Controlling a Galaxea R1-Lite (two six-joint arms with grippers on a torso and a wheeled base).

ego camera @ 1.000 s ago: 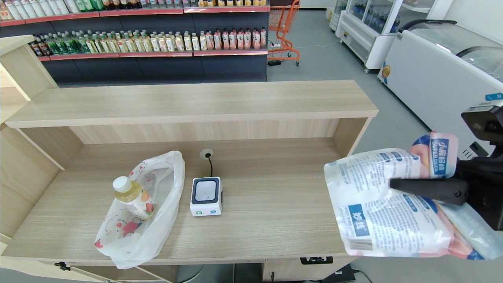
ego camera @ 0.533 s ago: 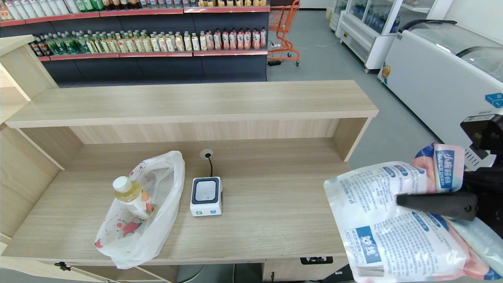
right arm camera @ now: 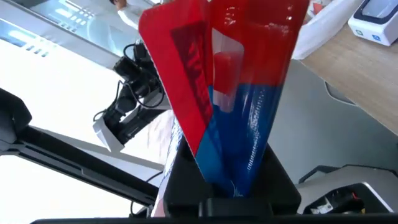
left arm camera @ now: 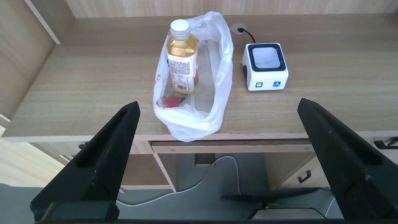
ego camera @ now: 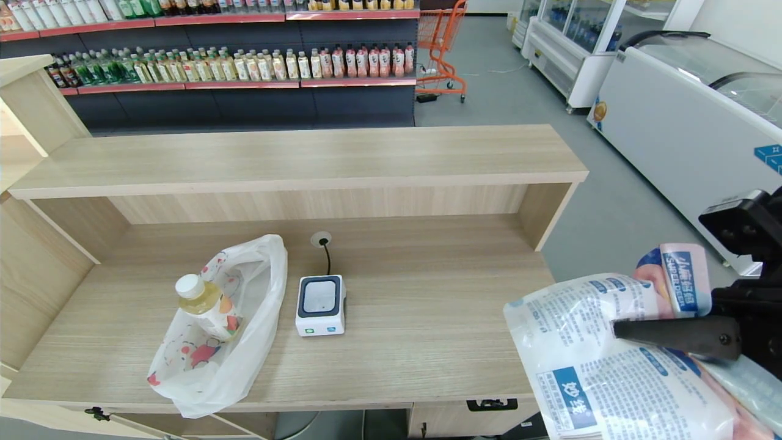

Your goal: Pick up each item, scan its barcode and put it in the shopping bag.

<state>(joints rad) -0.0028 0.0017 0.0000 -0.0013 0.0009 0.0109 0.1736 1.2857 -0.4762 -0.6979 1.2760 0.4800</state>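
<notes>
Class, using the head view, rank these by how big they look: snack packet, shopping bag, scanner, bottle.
1. snack packet, though nearest the camera and cut off by the edge.
2. shopping bag.
3. scanner and bottle look about alike; the bag hides part of the bottle.

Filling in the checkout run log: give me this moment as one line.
right gripper: shut on printed packet, by right end of counter; left gripper: open; bottle: in shopping bag; scanner: uncovered

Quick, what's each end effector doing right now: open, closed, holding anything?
Left end effector: open, holding nothing.
Right end effector: closed on the printed food packet.
</notes>
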